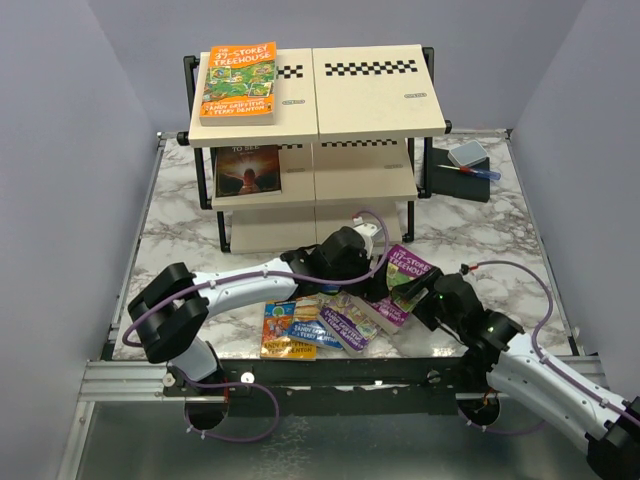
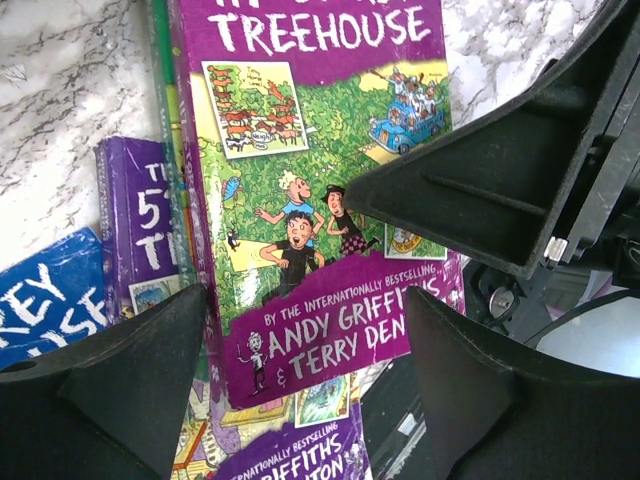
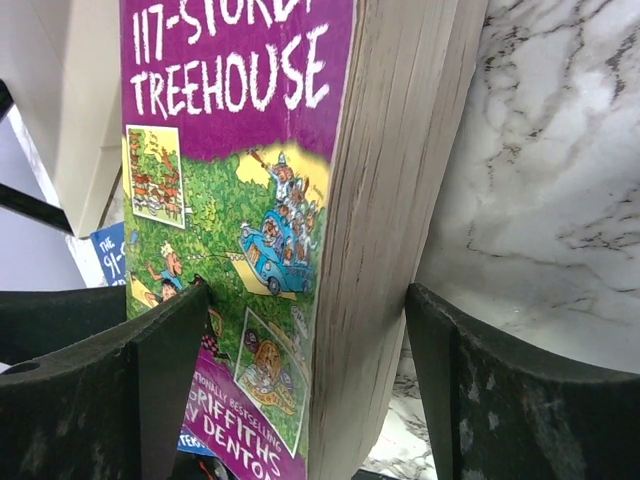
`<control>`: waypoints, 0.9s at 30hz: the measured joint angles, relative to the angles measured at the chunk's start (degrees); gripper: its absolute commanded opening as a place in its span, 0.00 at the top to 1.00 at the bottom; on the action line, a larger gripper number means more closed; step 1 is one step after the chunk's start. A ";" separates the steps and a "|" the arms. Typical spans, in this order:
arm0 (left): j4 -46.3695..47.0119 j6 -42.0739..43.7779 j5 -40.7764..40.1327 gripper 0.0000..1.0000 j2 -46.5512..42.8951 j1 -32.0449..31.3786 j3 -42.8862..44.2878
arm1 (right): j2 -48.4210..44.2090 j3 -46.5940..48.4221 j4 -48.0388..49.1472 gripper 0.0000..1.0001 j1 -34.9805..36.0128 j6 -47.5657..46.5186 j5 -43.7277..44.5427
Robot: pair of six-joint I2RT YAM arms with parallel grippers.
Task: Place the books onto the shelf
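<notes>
The shelf [image 1: 360,95] stands at the back. An orange book [image 1: 238,82] lies on its top board and a dark book [image 1: 247,170] on the middle board. Several books [image 1: 310,325] lie piled near the front edge. A purple book [image 1: 407,272] [image 2: 310,180] [image 3: 240,150] rests tilted at the pile's right. My right gripper [image 1: 420,295] [image 3: 305,295] is open and straddles this book's end, one finger against the cover and a gap at the page edge. My left gripper [image 1: 385,275] [image 2: 305,300] hovers open over the same cover.
A small dark box [image 1: 465,165] with a grey top and a blue pen [image 1: 482,173] sit at the back right. In the left wrist view another purple book [image 2: 140,230] and a blue one [image 2: 50,300] lie beside the tilted one. Grey walls enclose the marble table [image 1: 180,230].
</notes>
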 measured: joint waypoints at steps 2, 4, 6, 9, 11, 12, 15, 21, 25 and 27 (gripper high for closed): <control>-0.09 -0.28 0.07 0.20 -0.31 -0.24 -0.20 | 0.02 0.00 0.57 0.20 0.00 -0.44 -0.13; 0.00 -0.79 0.70 0.20 -0.55 -0.74 -0.42 | 0.15 0.02 1.66 0.20 0.02 -0.83 -0.72; 0.11 -1.05 1.18 0.20 -0.83 -1.31 -0.61 | 0.28 0.02 2.29 0.21 0.00 -1.27 -1.11; 0.15 -1.49 1.49 0.20 -1.36 -1.60 -0.94 | 0.44 0.04 2.32 0.24 0.00 -1.75 -1.44; 0.35 -1.75 1.51 0.20 -1.42 -1.60 -1.05 | 0.28 0.04 2.25 0.27 0.00 -1.99 -1.46; 0.46 -1.81 1.51 0.20 -1.42 -1.62 -1.16 | 0.04 0.04 2.05 0.30 0.00 -2.12 -1.46; 0.94 -1.92 1.49 0.20 -1.42 -1.81 -1.60 | -1.92 0.04 0.39 0.43 0.00 -2.43 -1.42; 1.66 -1.90 1.51 0.20 -1.40 -2.08 -1.79 | -8.59 0.96 -5.84 0.75 0.00 -2.47 -0.63; 2.27 -1.90 1.57 0.20 -1.42 -2.49 -1.79 | -12.68 2.43 -10.03 0.99 0.00 -2.23 -0.15; 2.43 -1.90 1.57 0.20 -1.40 -2.64 -1.79 | -13.84 3.32 -12.44 1.00 0.04 -2.32 -0.09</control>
